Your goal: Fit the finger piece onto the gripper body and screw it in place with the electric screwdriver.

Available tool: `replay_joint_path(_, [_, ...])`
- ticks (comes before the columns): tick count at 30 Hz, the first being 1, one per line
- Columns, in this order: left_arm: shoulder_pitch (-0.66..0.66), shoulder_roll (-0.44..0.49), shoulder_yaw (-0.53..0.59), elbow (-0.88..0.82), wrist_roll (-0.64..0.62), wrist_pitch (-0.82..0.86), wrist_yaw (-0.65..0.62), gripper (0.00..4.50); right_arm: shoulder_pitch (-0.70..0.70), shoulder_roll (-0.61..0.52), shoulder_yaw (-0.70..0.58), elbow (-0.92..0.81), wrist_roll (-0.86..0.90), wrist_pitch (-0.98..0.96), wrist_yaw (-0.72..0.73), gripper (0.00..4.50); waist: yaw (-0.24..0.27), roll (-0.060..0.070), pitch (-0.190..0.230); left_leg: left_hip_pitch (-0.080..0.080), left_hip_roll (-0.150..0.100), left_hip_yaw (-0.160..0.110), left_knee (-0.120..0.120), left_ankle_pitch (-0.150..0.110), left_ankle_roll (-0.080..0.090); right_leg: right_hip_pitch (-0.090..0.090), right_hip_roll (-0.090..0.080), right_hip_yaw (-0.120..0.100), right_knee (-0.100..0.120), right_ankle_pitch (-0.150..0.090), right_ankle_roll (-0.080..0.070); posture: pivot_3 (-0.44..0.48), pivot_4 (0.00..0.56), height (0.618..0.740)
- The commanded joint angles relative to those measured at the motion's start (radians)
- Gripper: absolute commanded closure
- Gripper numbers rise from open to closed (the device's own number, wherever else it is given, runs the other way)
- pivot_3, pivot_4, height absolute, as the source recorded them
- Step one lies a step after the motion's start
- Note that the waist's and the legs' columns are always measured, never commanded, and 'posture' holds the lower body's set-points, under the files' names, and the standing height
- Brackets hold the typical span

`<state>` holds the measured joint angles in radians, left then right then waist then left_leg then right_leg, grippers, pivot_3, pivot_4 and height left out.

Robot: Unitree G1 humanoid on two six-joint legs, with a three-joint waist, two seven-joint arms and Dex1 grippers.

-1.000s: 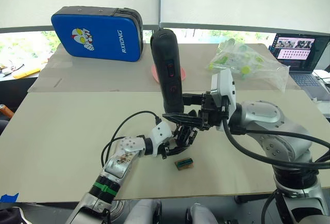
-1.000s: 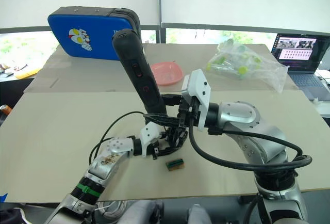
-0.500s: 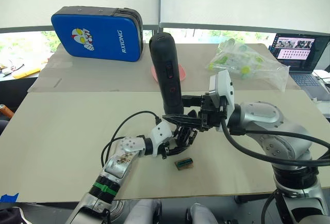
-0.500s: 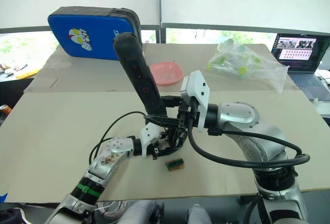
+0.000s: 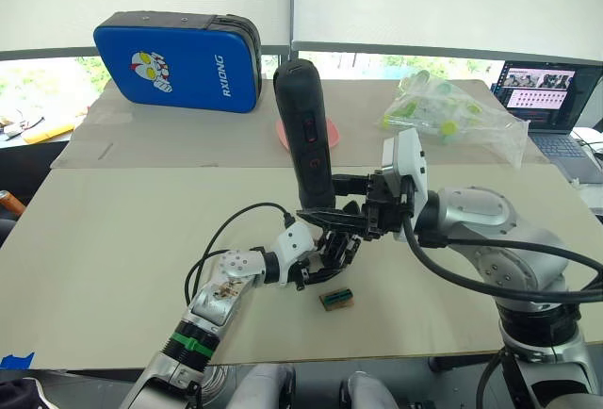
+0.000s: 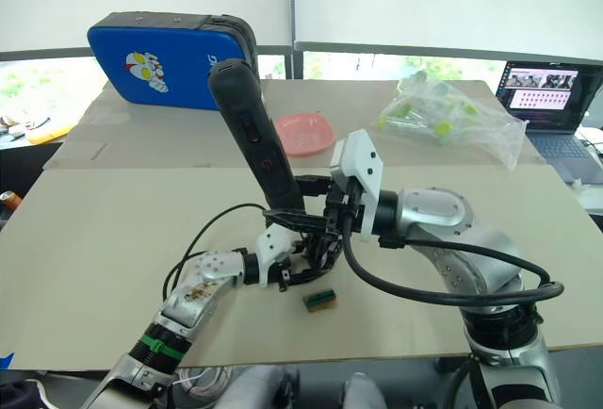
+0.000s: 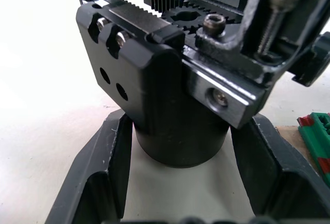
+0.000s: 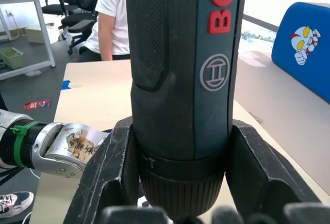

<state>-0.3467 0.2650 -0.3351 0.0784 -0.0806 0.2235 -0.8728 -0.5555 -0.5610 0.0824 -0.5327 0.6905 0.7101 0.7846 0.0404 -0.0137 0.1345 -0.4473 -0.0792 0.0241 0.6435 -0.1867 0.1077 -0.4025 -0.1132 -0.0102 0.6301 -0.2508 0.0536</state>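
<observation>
At the middle of the beige table (image 5: pixel 113 239), the left gripper (image 5: pixel 325 256) clamps the gripper body (image 7: pixel 170 100), its 2 fingers (image 7: pixel 103 172) pressed against the body's round black base, which rests on the tabletop. Gear teeth and screw heads show on the body's top in the left wrist view. Directly above, at 12 o'clock from the body, the right gripper (image 5: pixel 339 200) is closed on the electric screwdriver (image 5: pixel 306 126), which stands nearly upright with its tip pointing down at the mechanism. A small green-and-brown block (image 5: pixel 336 299) lies just beside the body at its 5 o'clock. Far back sit a blue case (image 5: pixel 179 60) at 10 o'clock, a pink dish (image 6: pixel 303 133) near 12, and a plastic bag (image 5: pixel 452 117) at 2.
</observation>
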Motion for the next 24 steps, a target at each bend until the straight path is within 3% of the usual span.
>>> replay_joint_path(1, [0.029, 0.006, -0.053, 0.029, 0.011, 0.044, -0.025, 2.21, 0.007, 0.005, -0.025, -0.035, 0.005, -0.037, 0.0, 2.6, 0.0, 0.0, 0.0, 0.0, 0.0, 0.0, 0.0, 0.0, 0.0, 0.0, 0.0, 0.0, 0.0, 0.0, 0.0, 0.0, 0.15, 0.74])
replay_joint_path(24, [0.033, 0.008, -0.053, 0.022, 0.008, 0.048, -0.026, 2.21, 0.028, 0.022, -0.035, -0.022, 0.014, -0.047, -0.009, 2.6, 0.0, 0.0, 0.0, 0.0, 0.0, 0.0, 0.0, 0.0, 0.0, 0.0, 0.0, 0.0, 0.0, 0.0, 0.0, 0.0, 0.15, 0.74])
